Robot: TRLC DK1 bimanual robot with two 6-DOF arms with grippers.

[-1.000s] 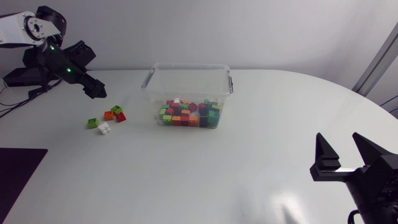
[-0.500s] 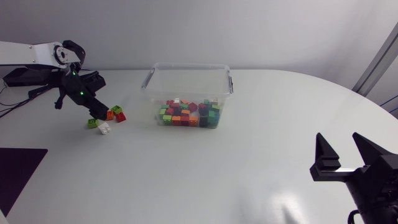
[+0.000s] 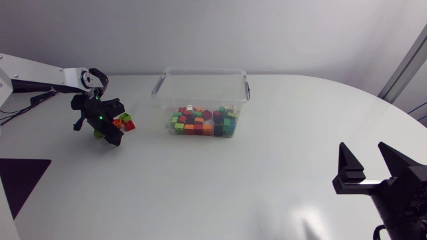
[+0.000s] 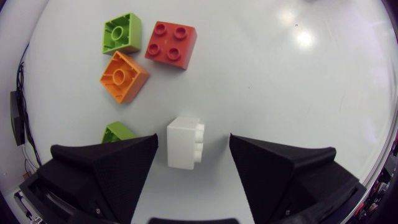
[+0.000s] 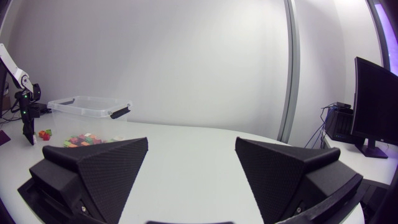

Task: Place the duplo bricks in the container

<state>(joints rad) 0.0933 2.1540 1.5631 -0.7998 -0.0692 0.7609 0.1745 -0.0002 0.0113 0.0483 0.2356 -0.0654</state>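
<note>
Several loose duplo bricks lie left of the clear container (image 3: 202, 69), which holds many mixed bricks. My left gripper (image 3: 110, 131) points down over them. In the left wrist view a white brick (image 4: 185, 143) lies between its open fingers (image 4: 112, 163), with a gap on each side. Ahead of it lie an orange brick (image 4: 123, 76), a red brick (image 4: 171, 45) and a green brick (image 4: 122, 33). Another green brick (image 4: 117, 132) is half hidden by one finger. My right gripper (image 3: 372, 167) stands open and empty at the near right.
The container has a black clip on its right side (image 3: 247, 89). A dark mat (image 3: 23, 175) lies at the table's left edge. In the right wrist view the container (image 5: 87, 107) is far ahead across bare white table.
My left arm has come almost straight down onto the loose bricks, covering the white one in the head view. Its fingers have drawn closer together. The right arm has not moved.
</note>
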